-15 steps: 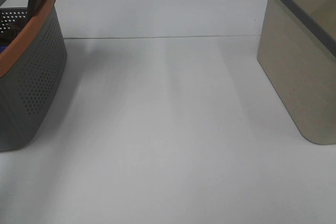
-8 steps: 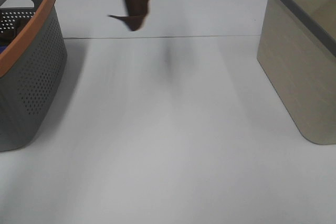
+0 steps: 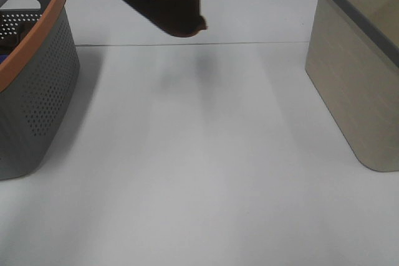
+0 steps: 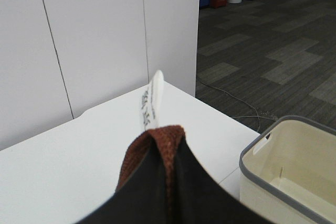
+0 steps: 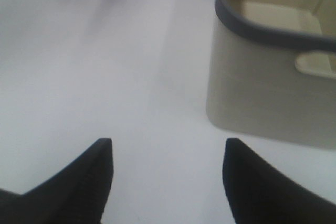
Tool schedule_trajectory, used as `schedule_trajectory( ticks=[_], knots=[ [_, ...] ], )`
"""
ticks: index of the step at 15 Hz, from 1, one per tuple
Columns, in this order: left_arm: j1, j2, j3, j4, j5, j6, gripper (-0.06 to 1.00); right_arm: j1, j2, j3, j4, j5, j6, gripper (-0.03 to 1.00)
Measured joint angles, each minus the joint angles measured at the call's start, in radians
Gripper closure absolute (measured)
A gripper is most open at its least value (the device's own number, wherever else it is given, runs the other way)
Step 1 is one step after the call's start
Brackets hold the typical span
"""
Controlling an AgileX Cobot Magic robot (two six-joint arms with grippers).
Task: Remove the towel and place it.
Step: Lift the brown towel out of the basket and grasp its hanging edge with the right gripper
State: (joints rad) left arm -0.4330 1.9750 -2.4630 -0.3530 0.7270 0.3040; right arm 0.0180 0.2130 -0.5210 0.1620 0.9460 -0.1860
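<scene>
The dark brown towel [image 3: 159, 1] hangs in the air over the back middle of the white table [image 3: 199, 154], its lower corner clear of the surface. In the exterior high view its top runs out of frame and the left gripper does not show. In the left wrist view my left gripper [image 4: 169, 184] is shut on the towel's reddish-brown hem [image 4: 157, 140], with the white tag [image 4: 152, 100] sticking out beyond it. My right gripper [image 5: 168, 153] is open and empty, well above the table beside the beige basket [image 5: 262, 82].
A grey perforated basket with an orange rim [image 3: 37, 91] stands at the left edge. The beige basket with a grey rim [image 3: 355, 79] stands at the right and also shows in the left wrist view [image 4: 294, 182]. Bare table lies between them.
The towel has been carried to the right, from above the grey basket to over the table's back middle, and now hangs wider. The baskets have not moved.
</scene>
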Motion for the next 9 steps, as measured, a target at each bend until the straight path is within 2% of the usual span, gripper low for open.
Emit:
schedule_trajectory(
  ticks=[3,6,9],
  knots=[
    [0.0,0.0,0.0,-0.056,0.027,0.109,0.94,0.0,0.11,-0.003,0.197,-0.179,-0.228,0.37],
    [0.0,0.004,0.0,-0.089,0.101,0.198,0.94,0.0,0.288,-0.003,0.407,-0.27,-0.458,0.37],
    [0.0,0.02,0.0,-0.102,0.225,0.306,0.94,0.0,0.453,-0.003,0.616,-0.339,-0.732,0.37]
  ],
)
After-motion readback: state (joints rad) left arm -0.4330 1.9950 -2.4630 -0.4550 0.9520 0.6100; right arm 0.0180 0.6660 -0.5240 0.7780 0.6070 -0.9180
